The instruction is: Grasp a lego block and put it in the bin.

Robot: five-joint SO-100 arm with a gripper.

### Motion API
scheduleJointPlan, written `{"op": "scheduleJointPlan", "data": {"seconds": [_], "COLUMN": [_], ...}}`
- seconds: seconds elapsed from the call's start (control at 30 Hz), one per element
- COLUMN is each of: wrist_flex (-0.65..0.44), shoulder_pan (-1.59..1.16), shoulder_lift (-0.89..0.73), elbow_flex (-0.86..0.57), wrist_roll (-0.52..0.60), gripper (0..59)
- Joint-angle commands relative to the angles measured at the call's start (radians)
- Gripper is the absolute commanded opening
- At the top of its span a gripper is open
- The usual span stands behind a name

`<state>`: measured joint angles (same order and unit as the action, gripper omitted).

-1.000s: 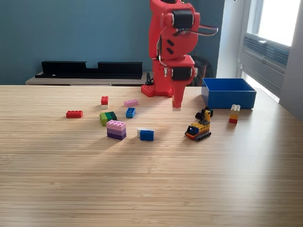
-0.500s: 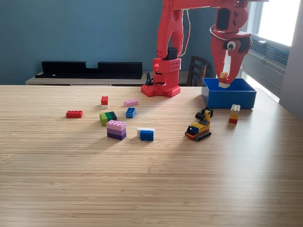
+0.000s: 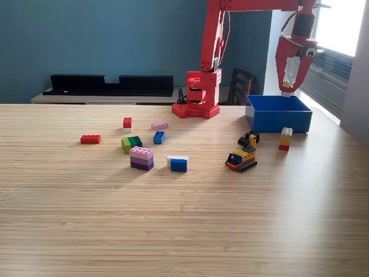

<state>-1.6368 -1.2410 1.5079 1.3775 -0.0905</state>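
One blue bin [image 3: 279, 113] stood near the table's [image 3: 184, 219] far right corner in the exterior view; its contents could not be seen. Above its far wall hung the red gripper [image 3: 286, 85], clamped on one small yellowish lego block [image 3: 286, 83]. No writing was legible. Loose on the table: eight bricks or brick stacks and one toy digger [image 3: 241, 157].

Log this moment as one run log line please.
phase: carry over bin | gripper: shut on small yellowish lego block | position: above far side of shallow blue plastic bin | release: not yet
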Motion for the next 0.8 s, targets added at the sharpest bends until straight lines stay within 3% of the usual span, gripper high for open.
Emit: {"op": "scheduleJointPlan", "data": {"seconds": [0.03,0.07,0.13,0.23,0.4,0.6,0.8], "wrist_flex": [-0.017,-0.017,-0.017,-0.017,-0.017,-0.017,-0.015], "shoulder_pan": [-0.018,-0.018,-0.018,-0.017,0.006,0.192,0.534], "shoulder_lift": [0.015,0.015,0.015,0.015,0.021,0.026,0.031], "elbow_flex": [-0.015,-0.015,-0.014,-0.012,-0.006,-0.008,0.052], "wrist_roll": [-0.034,-0.034,-0.037,-0.046,-0.049,-0.023,-0.028], "gripper": [30.1,35.2,39.7,40.4,28.2,3.7,2.0]}}
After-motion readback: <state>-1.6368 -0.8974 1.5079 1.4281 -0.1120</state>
